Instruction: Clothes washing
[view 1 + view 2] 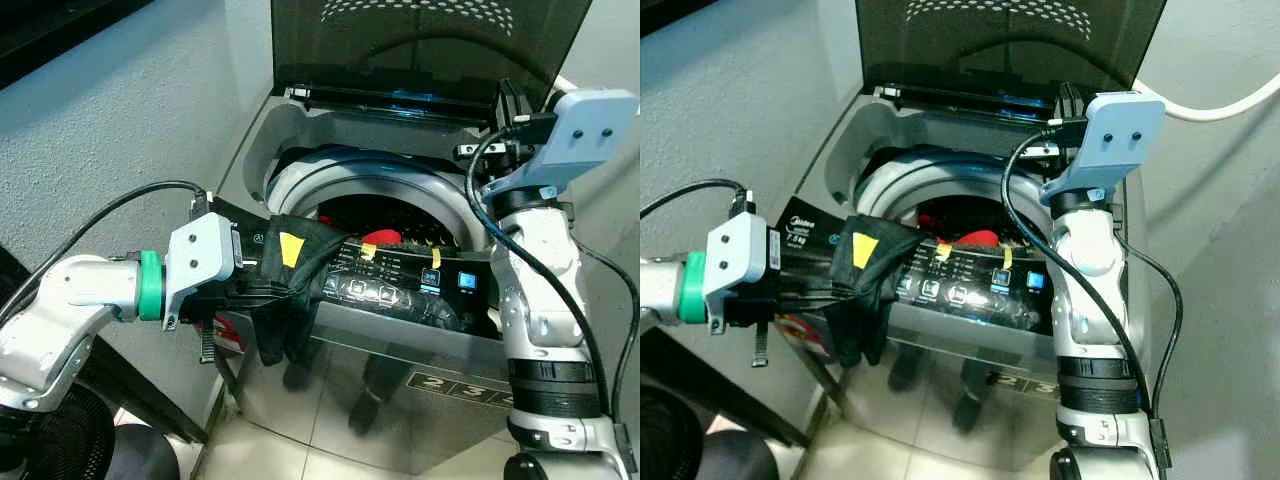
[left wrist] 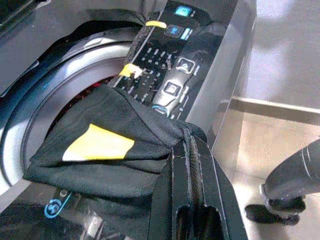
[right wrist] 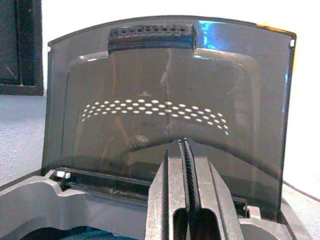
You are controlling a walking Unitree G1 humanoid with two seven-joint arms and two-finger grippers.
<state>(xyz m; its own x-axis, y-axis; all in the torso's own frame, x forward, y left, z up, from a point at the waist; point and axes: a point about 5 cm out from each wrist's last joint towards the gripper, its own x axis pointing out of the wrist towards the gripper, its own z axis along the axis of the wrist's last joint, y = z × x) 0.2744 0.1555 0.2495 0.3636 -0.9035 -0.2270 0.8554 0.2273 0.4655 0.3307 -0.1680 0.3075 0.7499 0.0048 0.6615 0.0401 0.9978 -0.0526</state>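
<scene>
The left gripper was clamped on a black garment draped over the washer's near-left rim, ready for dropping into the drum. The right gripper, fingers pressed together and empty, pointed at the raised lid, clear of the opening.

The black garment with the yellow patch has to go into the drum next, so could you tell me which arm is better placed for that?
Left. The left gripper is already shut on the black garment with the yellow patch, which hangs over the washing machine's rim beside the open drum. The right gripper is shut on nothing, up near the raised smoked lid.
</scene>
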